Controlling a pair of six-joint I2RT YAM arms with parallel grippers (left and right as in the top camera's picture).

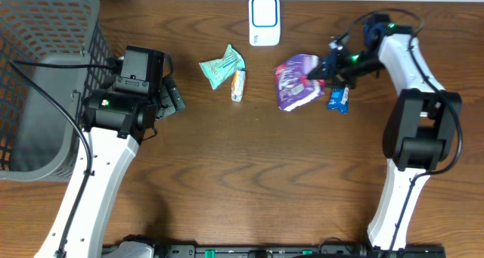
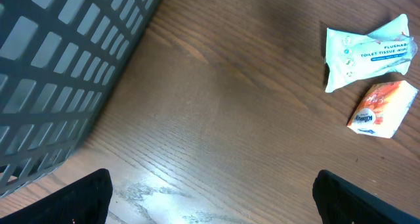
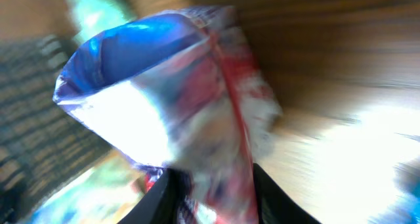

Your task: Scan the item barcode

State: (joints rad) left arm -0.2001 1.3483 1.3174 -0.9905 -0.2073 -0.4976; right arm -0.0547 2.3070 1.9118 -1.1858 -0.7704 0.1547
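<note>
Sitting near the white scanner (image 1: 265, 20), the purple bag (image 1: 297, 80) has one edge between the fingers of the right gripper (image 1: 318, 70), though blur hides whether they pinch it. The left gripper (image 1: 172, 97) hangs wide and empty. By my judgement the scan itself is not yet done.

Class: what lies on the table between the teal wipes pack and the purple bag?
A small orange packet, shown in the overhead view.

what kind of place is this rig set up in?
Probably a mock shop checkout, though that's a guess: a wooden table with a white scanner-like box, small packaged goods such as a purple bag and a wipes pack, and a grey basket.
</note>
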